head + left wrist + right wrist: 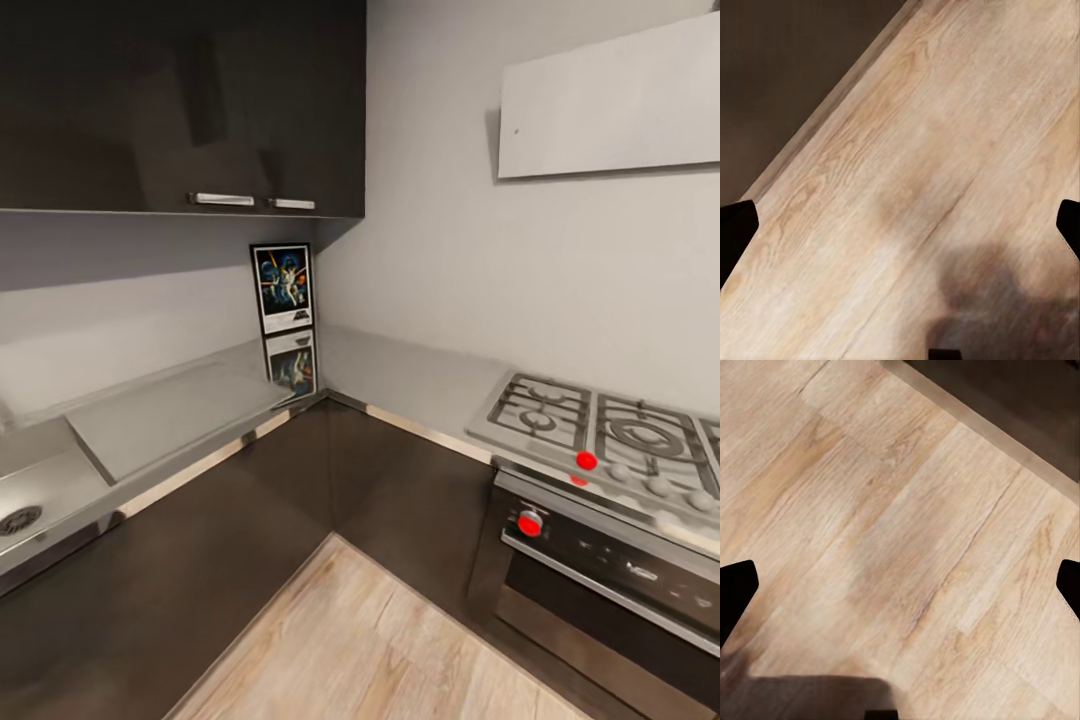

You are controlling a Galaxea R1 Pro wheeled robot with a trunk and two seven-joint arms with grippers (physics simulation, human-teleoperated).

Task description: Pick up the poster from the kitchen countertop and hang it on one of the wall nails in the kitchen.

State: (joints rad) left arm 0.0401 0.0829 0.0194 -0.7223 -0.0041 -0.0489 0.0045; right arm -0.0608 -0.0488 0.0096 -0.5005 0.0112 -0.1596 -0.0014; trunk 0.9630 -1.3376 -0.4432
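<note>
Spanning the corner of the room, long L-shaped glossy grey kitchen countertop point(400, 375) on dark brown-grey base cabinets point(300, 500), cut off at both sides of the head view. Standing upright at the inner corner of that slab, against the pale grey wall point(450, 200) under the dark upper wall cabinet point(180, 100): rectangular portrait poster point(282, 288) with thin black frame, white border and dark blue artwork, mirrored in the gloss just below. Logo strip at the poster's foot too small and blurred to read. No legible writing on the stainless gas cooker with red knobs point(600, 450), partly cut off at the right edge. Steel sink point(30, 500) cut off at the left edge.

Left gripper point(900, 225) spread wide, nothing between the dark fingertips point(735, 232), pointing down at pale wood plank floor point(945, 150) beside a dark cabinet base. Right gripper point(900, 585) likewise spread wide and unloaded over the same planks. Poster well apart from both grippers, up on the counter, far above the floor they face.
</note>
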